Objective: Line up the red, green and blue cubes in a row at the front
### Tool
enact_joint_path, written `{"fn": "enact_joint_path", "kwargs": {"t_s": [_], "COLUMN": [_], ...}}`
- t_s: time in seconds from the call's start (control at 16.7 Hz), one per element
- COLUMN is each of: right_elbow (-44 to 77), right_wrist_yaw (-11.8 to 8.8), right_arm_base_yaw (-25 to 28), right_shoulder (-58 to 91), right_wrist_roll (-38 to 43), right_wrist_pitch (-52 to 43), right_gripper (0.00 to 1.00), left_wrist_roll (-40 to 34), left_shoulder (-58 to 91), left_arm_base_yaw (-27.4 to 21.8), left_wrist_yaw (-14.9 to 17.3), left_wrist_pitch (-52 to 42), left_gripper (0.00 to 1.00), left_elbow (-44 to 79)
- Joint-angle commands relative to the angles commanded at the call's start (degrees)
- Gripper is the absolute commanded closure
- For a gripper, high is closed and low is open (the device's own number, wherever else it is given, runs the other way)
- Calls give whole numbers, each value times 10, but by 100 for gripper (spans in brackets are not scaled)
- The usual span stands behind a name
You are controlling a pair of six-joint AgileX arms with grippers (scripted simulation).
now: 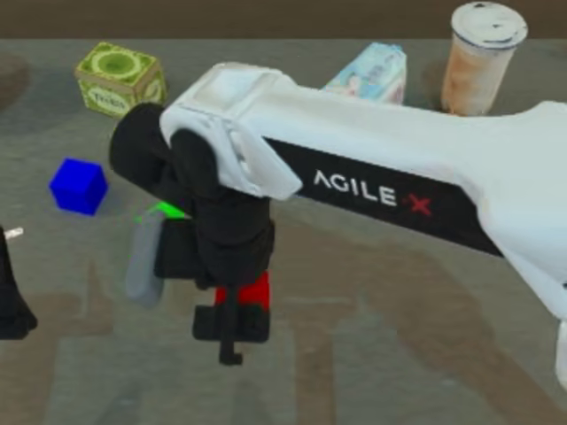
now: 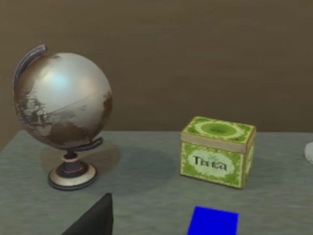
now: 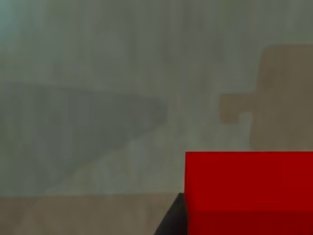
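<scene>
The red cube [image 1: 257, 290] sits between the fingers of my right gripper [image 1: 241, 305], which is shut on it at the table's front middle-left. In the right wrist view the red cube [image 3: 249, 188] fills the corner with a dark finger [image 3: 171, 220] against its side. Only a sliver of the green cube [image 1: 164, 211] shows from under my right arm, just behind the gripper. The blue cube [image 1: 78, 186] rests alone at the left and also shows in the left wrist view [image 2: 213, 221]. My left gripper [image 1: 11, 305] stays parked at the left edge, open.
A green-and-cream tin box [image 1: 120, 78] stands at the back left, behind the blue cube. A pack of tissues and a lidded cup [image 1: 481, 57] stand along the back. A globe [image 2: 61, 107] stands to the left of the tin box in the left wrist view.
</scene>
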Motion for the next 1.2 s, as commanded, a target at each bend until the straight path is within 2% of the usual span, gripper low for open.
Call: {"fn": "enact_joint_path", "kwargs": {"t_s": [0.18,0.48,0.9,1.2], "right_elbow": [20,17,-87,-98], "right_wrist_yaw": [1,0,1,1], "right_arm_base_yaw": [34,33,35,36], "right_shoulder": [7,4,27,31], "right_wrist_roll": [8,8,10,9], "right_wrist_pitch": [-8,-5,123,135], "right_gripper": [100,100,100,100], "left_wrist_roll": [0,0,0,0], "left_shoulder": [0,0,0,0], "left_arm_base_yaw": [0,0,0,0], "left_wrist_yaw": [0,0,0,0], "left_wrist_pitch": [0,0,0,0], "left_gripper": [0,0,0,0], "left_elbow": [0,0,0,0]}}
